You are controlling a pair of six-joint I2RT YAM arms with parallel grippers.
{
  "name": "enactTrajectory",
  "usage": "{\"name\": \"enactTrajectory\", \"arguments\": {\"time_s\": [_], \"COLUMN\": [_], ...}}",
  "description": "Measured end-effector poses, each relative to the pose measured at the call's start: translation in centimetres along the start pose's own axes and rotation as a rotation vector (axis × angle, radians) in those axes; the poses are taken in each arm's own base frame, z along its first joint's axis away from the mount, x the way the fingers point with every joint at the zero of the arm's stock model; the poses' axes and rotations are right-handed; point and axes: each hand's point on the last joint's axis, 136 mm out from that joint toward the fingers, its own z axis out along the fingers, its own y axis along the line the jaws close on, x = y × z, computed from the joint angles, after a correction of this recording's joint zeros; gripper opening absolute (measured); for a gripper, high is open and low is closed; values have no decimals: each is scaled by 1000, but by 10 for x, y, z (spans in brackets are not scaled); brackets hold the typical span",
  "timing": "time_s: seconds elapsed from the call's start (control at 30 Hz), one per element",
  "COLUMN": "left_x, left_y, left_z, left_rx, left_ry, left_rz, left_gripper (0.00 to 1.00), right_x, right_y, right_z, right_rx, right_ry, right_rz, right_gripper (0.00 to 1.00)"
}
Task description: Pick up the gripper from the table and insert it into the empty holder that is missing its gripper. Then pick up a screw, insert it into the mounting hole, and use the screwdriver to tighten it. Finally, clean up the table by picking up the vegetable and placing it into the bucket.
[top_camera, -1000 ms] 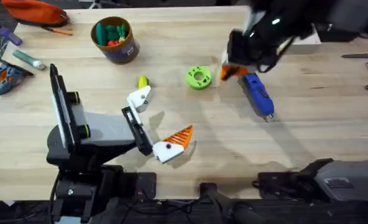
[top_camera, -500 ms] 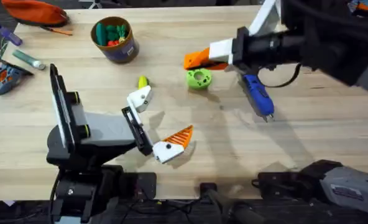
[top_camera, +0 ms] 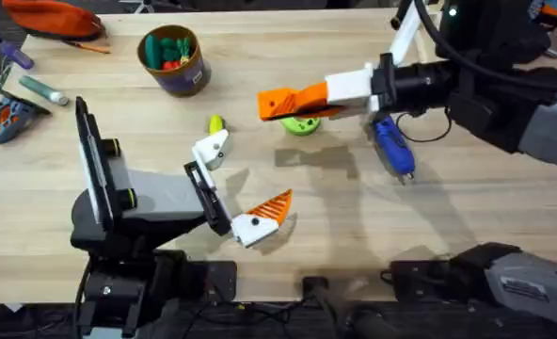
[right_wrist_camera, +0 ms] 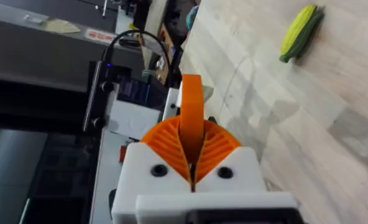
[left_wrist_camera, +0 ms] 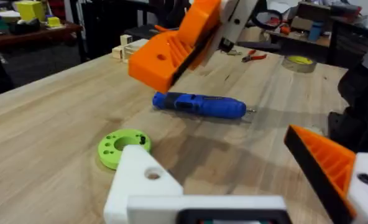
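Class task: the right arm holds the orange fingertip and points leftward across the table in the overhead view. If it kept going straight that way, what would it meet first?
Probably the vegetable: the right gripper, shut on the fingertip, aims that way, but it may be raised and pass above.

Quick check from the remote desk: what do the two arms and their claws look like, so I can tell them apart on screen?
The left claw has white angular finger bases; one carries an orange ribbed pad, the other base is bare. Its arm is black with a flat grey-white forearm. The right claw has white bases with orange ribbed pads on a black arm with black cables.
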Motion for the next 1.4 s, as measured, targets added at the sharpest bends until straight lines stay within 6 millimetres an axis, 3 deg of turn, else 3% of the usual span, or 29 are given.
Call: {"name": "enactTrajectory", "arguments": {"time_s": [0.23, 0.5, 0.87, 1.13, 1.4], "left_x": [0, 0, 0, 0, 0], "left_y": [0, 0, 0, 0, 0], "left_z": [0, 0, 0, 0, 0], "left_rx": [0, 0, 0, 0, 0], "left_ry": [0, 0, 0, 0, 0], "left_rz": [0, 0, 0, 0, 0], "left_gripper": [986, 986, 986, 986, 986], "right_x": [16, 18, 31, 36, 38], "right_y": [-9, 2, -19, -52, -49], "right_z": [-5, -8, -2, -1, 0], "right_rx": [-47, -144, -203, -207, -228], "right_ry": [28, 16, 127, 176, 199], "right_rz": [30, -110, 121, 307, 283], "right_gripper": [11, 10, 10, 9, 9]}}
